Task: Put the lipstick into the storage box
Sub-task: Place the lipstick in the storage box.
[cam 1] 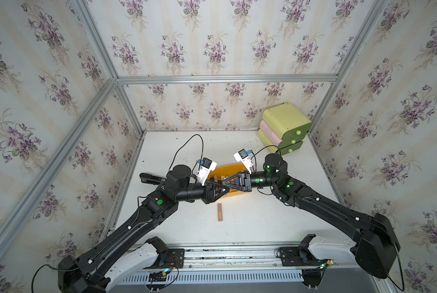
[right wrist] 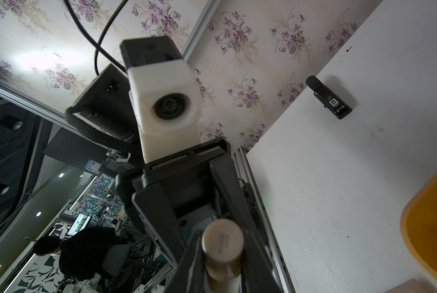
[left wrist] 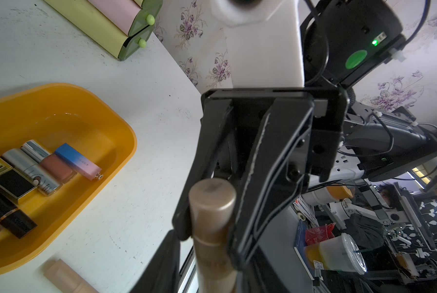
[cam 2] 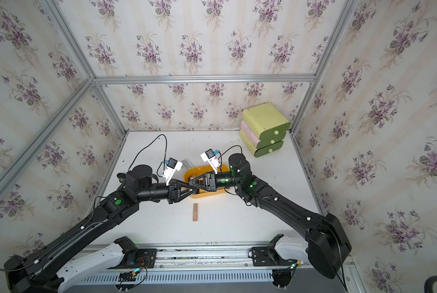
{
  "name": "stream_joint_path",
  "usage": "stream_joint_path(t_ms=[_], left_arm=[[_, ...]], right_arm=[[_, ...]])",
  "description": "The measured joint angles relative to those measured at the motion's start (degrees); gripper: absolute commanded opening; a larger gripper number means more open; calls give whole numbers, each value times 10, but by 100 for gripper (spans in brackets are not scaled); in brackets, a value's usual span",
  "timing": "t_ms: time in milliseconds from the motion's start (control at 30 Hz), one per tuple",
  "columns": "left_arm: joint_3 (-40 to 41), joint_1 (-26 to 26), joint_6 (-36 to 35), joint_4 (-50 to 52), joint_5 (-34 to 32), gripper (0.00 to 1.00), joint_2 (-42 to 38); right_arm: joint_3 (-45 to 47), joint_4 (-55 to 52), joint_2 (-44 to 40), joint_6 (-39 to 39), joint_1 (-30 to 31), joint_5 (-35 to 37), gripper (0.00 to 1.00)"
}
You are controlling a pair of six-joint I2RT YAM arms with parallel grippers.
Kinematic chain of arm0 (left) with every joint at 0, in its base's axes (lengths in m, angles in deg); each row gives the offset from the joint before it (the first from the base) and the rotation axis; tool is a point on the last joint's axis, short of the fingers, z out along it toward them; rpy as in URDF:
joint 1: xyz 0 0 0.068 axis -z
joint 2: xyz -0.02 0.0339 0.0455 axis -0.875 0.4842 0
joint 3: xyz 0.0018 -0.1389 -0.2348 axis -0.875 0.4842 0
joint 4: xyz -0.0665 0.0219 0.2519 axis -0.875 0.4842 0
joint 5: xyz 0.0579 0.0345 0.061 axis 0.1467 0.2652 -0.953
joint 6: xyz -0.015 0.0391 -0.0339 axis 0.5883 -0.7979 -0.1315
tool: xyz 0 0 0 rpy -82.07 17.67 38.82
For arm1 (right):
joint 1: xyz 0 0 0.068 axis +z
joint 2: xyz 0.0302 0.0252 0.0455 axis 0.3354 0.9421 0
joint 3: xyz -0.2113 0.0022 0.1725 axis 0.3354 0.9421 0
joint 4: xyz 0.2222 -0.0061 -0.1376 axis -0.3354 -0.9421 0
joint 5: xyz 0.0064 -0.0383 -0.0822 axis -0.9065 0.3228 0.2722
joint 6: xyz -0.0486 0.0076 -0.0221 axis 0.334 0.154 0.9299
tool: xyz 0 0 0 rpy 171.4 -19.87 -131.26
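I am holding a champagne-beige cylindrical lipstick tube (left wrist: 212, 218) level in the air over the near rim of the shallow orange-yellow plastic storage box (left wrist: 132, 149). The right gripper (left wrist: 212, 238) is clamping one end. I cannot tell whether the left gripper (cam 1: 226, 189) is gripping or loose.

The storage box (left wrist: 128, 142) is smooth, glossy orange-yellow plastic, and the lipstick (left wrist: 212, 203) has a pearly, satin beige shell. The table (left wrist: 149, 165) is matt white, scuffed and speckled with dark marks. The walls (cam 1: 212, 38) are papered in a floral print, and the frame rails (cam 1: 225, 79) look like brushed aluminium.
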Motion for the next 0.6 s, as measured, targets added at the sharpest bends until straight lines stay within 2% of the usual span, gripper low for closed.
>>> stream_joint_path(t_ms=[100, 167, 200, 400, 500, 600], left_arm=[[0, 0, -3, 1, -2, 76, -1], [-1, 0, -4, 6, -7, 95, -6], [-4, 0, -7, 12, -11, 99, -10], [-42, -1, -50, 73, -56, 100, -66], [-63, -1, -77, 122, -109, 100, -98], [-73, -1, -88, 186, -195, 100, -124]], right_arm=[[0, -2, 0, 1, 0, 0, 21], [-2, -7, -1, 5, 0, 1, 21], [-5, -12, -1, 6, 0, 1, 21], [-55, -98, 8, 53, -7, 40, 21], [-98, -180, 30, 89, -19, 106, 21], [-142, -270, 59, 127, -28, 186, 21]])
